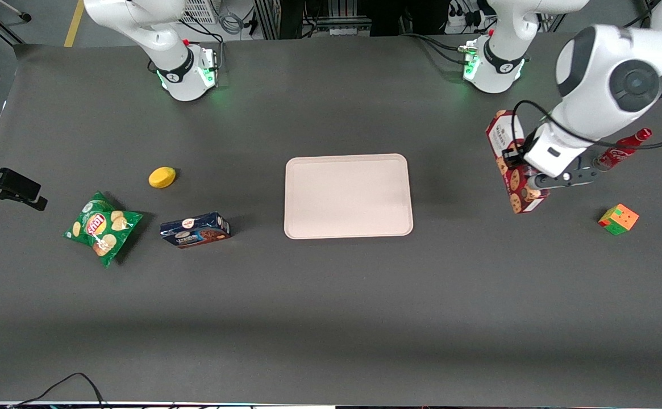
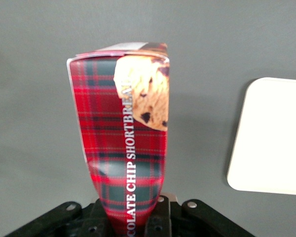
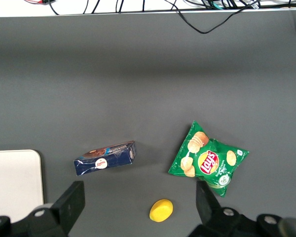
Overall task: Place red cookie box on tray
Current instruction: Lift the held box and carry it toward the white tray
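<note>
Pinching red cookie box (image 1: pixel 513 170), gripper (image 1: pixel 527 180) w/ arm bent, beside tray (image 1: pixel 348 196).

It looked like a robotics lab. Two white arm bases (image 1: pixel 190 71) with green status lights were bolted at the edge of a wide table (image 1: pixel 331 318) covered in plain dark grey matting. Bundled cables and power strips (image 1: pixel 467 14) ran along the floor past it. The working arm's gripper (image 1: pixel 527 182) hung over that table, toward its own end.
</note>
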Tool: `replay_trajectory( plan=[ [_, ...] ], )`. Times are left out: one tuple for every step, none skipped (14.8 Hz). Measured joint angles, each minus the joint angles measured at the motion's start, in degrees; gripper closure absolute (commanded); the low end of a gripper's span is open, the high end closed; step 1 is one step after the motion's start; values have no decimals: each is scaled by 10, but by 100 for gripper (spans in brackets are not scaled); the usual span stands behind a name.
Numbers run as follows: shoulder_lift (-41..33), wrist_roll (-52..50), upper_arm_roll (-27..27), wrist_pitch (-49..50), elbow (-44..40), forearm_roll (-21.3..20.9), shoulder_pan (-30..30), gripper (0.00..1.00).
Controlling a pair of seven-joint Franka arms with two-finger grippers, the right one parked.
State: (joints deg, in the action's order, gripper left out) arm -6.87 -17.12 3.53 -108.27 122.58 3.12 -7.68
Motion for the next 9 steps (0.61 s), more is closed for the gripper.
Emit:
replay_trajectory(
  plan=[
    [0, 0, 1, 26, -29, 0, 0, 100],
    [0, 0, 4, 45, -53, 0, 0, 100],
    [0, -2, 10, 53, -68, 0, -1, 100],
    [1, -14, 24, 53, -76, 0, -1, 100],
    [4, -40, 46, 53, -83, 1, -2, 100],
    [10, -63, 72, 53, -92, 0, -2, 100],
    [18, -82, 100, 52, -101, 0, -3, 100],
    [27, -95, 126, 52, -110, 0, -4, 100],
    [40, -102, 147, 52, -121, 0, -6, 100]
  ],
)
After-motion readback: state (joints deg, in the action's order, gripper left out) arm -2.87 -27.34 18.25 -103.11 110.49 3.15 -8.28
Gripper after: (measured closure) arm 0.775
